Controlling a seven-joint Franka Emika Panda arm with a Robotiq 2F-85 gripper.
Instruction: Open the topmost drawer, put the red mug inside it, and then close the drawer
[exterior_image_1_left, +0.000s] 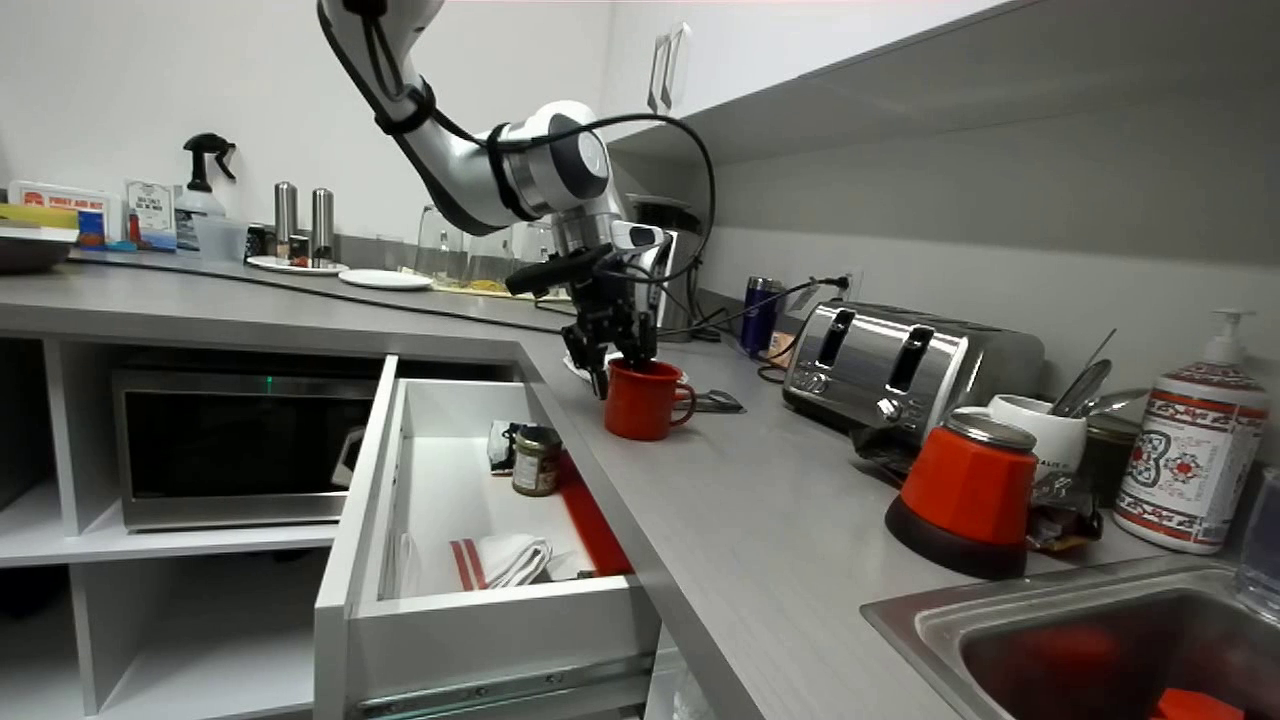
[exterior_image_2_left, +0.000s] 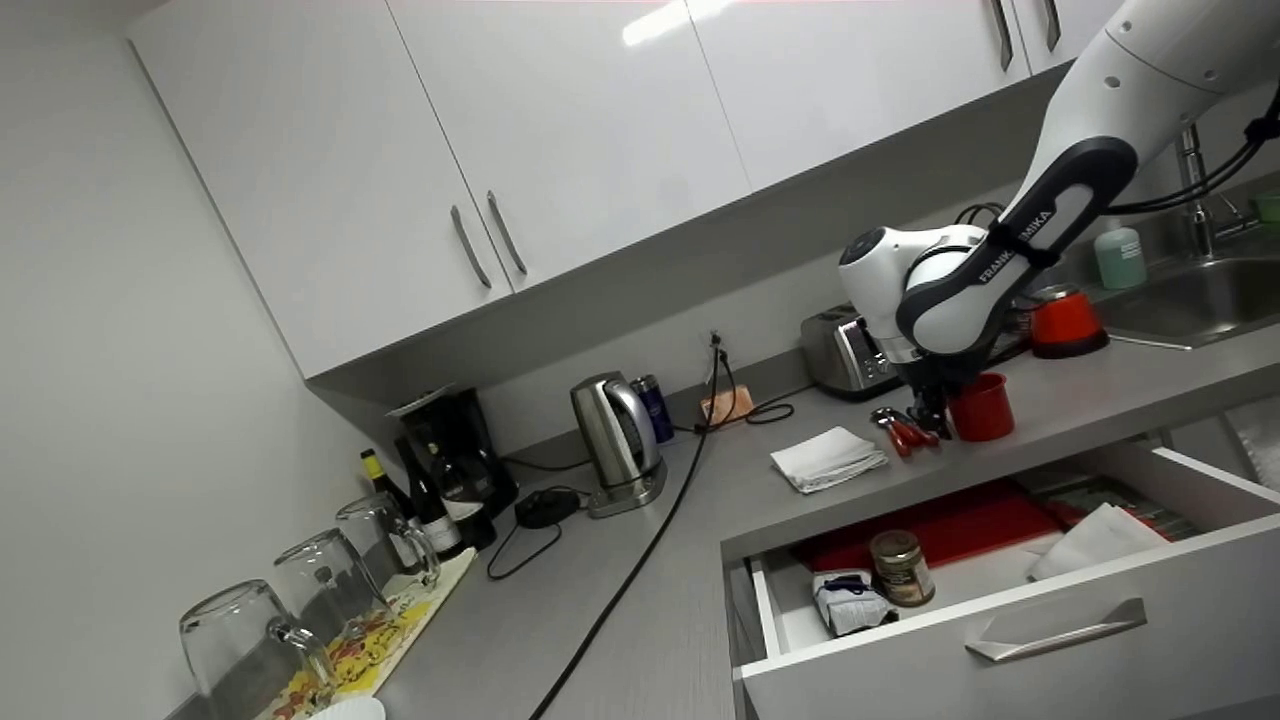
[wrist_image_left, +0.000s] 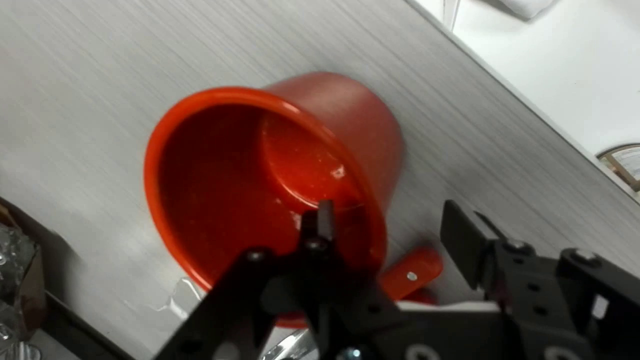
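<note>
The red mug stands upright on the grey counter beside the drawer; it also shows in an exterior view and in the wrist view. Its loop handle faces the toaster side. My gripper is open astride the mug's rim: one finger is inside the mug, the other outside with a gap to the wall. In both exterior views the gripper points down at the mug. The topmost drawer is pulled open; its white front with bar handle shows in an exterior view.
A jar, a cloth and a red board lie in the drawer. Red-handled tongs or scissors lie close to the mug, beside a white napkin. A toaster and a red-orange vessel stand along the wall.
</note>
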